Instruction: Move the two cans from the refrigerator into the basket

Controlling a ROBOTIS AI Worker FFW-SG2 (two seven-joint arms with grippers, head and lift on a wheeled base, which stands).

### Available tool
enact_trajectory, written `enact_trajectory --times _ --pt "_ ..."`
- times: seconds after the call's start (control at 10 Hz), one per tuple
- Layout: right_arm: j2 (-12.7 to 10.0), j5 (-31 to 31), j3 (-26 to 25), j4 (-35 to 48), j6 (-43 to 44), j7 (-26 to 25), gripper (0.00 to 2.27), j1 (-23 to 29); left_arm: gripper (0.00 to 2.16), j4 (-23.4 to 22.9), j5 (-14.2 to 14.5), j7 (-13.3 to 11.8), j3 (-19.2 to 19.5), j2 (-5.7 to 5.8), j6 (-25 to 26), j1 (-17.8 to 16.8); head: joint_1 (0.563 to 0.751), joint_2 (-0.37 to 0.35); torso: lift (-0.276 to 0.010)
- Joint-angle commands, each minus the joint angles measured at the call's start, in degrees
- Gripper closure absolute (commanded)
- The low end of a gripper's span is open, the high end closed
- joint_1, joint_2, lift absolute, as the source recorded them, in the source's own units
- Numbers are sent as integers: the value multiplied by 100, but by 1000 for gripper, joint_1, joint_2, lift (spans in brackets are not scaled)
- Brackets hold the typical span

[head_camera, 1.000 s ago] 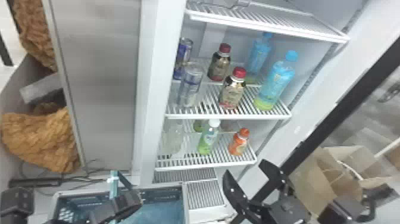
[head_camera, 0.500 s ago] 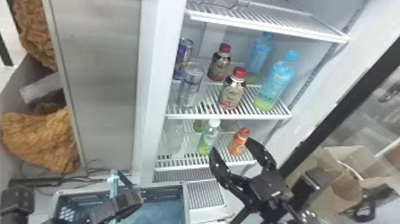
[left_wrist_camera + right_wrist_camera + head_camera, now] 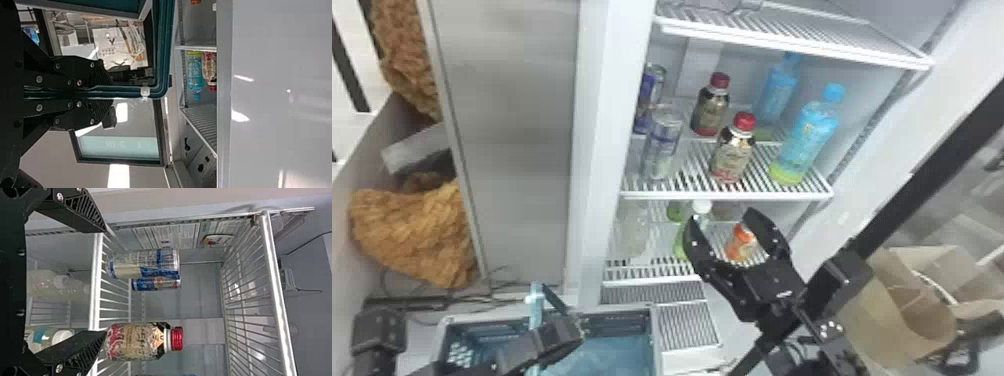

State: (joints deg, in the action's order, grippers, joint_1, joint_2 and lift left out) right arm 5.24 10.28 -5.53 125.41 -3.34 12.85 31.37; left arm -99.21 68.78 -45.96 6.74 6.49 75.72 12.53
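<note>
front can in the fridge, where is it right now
In the head view, the front can stands at the left end of the middle wire shelf, in front of the other can and left of the front red-capped bottle.

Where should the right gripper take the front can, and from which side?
At mid-height on the front can, I'd say, straight in from the front, one finger on each side. It stands upright and straight-sided, with the other can behind it and the nearer red-capped bottle apart on its right.
</note>
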Motion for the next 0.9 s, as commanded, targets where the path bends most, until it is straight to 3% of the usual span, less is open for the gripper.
enact_trajectory --times 0.0,0.8 --pt "-40 0 16 -216 67 -20 117 -282 1191 0 0 0 -11 1 -7 -16 695 -306 -31" --pt "-58 -46 393 -1200 81 -239 113 -1548 1191 0 0 8 -11 1 7 41 695 -259 -31"
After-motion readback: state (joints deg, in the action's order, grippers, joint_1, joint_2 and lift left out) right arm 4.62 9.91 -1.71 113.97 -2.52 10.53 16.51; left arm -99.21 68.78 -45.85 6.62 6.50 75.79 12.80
